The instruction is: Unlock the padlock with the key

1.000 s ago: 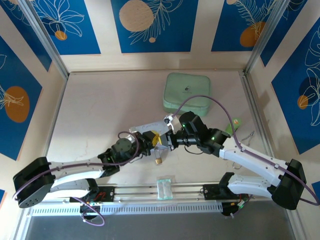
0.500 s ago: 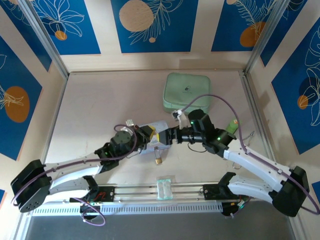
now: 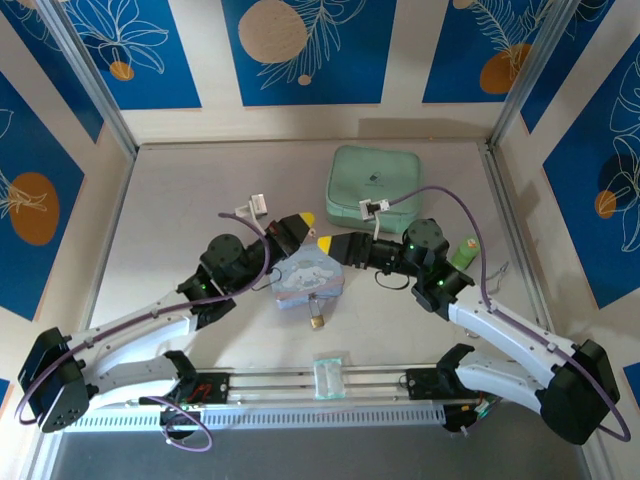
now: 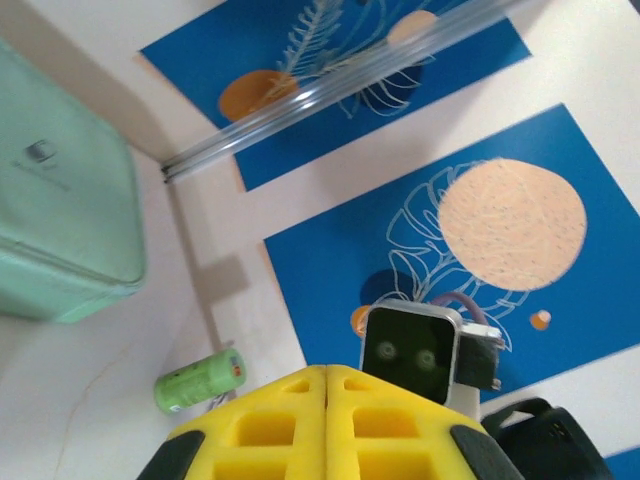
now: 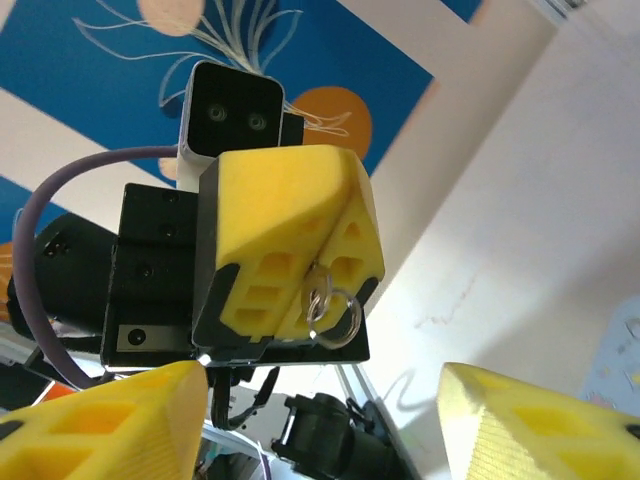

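While the padlock (image 3: pixel 316 322) lies just at 6 o'clock of the tin (image 3: pixel 308 282), the key (image 5: pixel 322 296) sits at the tin's 12 o'clock, pinched in the left gripper (image 3: pixel 303 220), whose pads are pressed together on it so that little more than its ring dangles out. At the tin's 1 o'clock the right gripper (image 3: pixel 325 244) stands spread, nothing between its fingers. Both pieces look light, hard and slick, apt to twist or slip; the padlock is best taken across its brass body, keeping shackle and keyhole free.
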